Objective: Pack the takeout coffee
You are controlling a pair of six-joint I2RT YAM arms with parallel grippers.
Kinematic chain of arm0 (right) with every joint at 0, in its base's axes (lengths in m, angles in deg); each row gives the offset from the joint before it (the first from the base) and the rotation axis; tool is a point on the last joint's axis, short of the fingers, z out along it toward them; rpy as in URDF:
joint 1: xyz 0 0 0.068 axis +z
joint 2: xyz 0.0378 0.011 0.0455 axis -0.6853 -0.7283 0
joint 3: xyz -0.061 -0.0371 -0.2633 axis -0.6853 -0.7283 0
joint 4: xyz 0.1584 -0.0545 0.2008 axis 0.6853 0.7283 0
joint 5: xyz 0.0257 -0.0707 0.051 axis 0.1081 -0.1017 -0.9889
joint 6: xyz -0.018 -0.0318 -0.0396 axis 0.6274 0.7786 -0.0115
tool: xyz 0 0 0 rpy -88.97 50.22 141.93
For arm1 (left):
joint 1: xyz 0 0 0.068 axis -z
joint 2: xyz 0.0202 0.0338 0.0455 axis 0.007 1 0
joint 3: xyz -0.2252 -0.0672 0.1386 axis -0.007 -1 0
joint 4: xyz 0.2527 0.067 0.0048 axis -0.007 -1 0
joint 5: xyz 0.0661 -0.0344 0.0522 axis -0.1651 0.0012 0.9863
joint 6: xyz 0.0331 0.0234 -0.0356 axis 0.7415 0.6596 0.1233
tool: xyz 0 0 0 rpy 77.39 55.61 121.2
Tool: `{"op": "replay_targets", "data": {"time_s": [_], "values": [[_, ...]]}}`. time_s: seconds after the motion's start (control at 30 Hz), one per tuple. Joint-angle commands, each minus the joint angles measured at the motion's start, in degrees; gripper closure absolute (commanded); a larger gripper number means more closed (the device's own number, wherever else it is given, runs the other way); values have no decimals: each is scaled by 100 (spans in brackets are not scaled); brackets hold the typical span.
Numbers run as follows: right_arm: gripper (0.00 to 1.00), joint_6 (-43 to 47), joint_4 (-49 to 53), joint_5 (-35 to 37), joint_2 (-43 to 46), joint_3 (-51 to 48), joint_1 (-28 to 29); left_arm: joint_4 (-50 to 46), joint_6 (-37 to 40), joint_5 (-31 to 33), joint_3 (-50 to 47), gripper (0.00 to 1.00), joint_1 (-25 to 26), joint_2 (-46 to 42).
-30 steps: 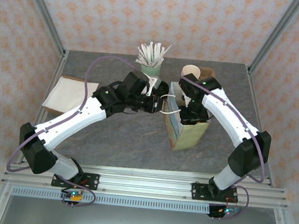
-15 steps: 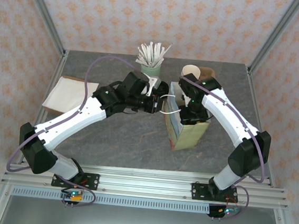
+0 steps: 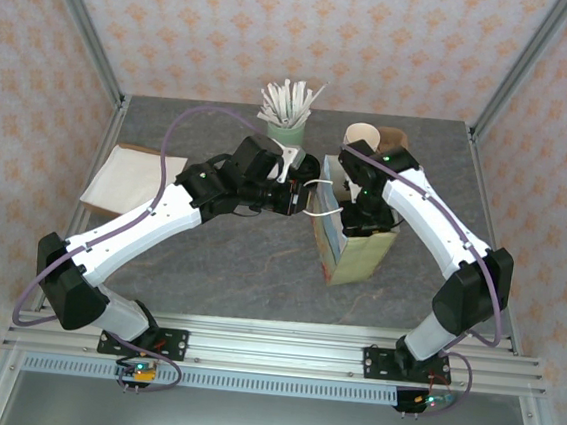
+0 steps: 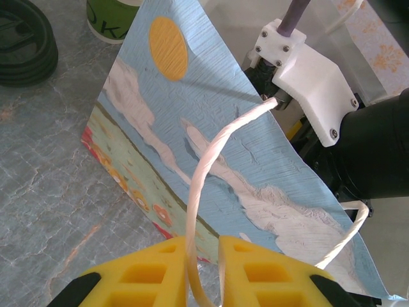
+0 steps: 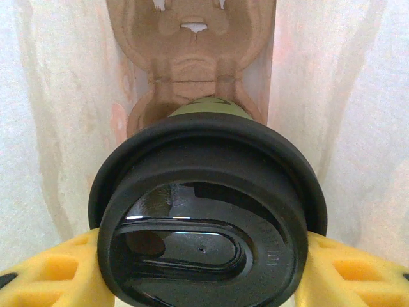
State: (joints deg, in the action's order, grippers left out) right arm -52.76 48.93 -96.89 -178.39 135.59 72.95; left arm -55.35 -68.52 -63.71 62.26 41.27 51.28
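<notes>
As it clasps the takeout coffee (image 5: 208,192), right end effector (image 5: 203,274) stands half-open.

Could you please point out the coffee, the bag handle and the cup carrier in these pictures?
coffee (image 5: 204,192): right wrist view, on the top of its black lid.
bag handle (image 4: 206,160): left wrist view, midway along the white twisted loop.
cup carrier (image 5: 192,64): right wrist view, on its brown moulded centre.

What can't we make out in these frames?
Right wrist: the takeout coffee has its base hidden by its own lid, so whether it sits in the cardboard carrier is unclear.
Top external: the right arm hides the mouth of the bag.
Left wrist: the black lids are cut by the edge; count unclear.
</notes>
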Motion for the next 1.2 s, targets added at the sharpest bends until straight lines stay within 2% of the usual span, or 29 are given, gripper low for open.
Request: {"op": "replay_targets", "data": {"time_s": [0.0, 1.17], "values": [[51, -39, 14, 158, -44, -51, -24, -74, 64, 75, 66, 81, 78, -111], [52, -8, 199, 21, 0, 96, -22, -60, 56, 84, 46, 81, 78, -93]]}}
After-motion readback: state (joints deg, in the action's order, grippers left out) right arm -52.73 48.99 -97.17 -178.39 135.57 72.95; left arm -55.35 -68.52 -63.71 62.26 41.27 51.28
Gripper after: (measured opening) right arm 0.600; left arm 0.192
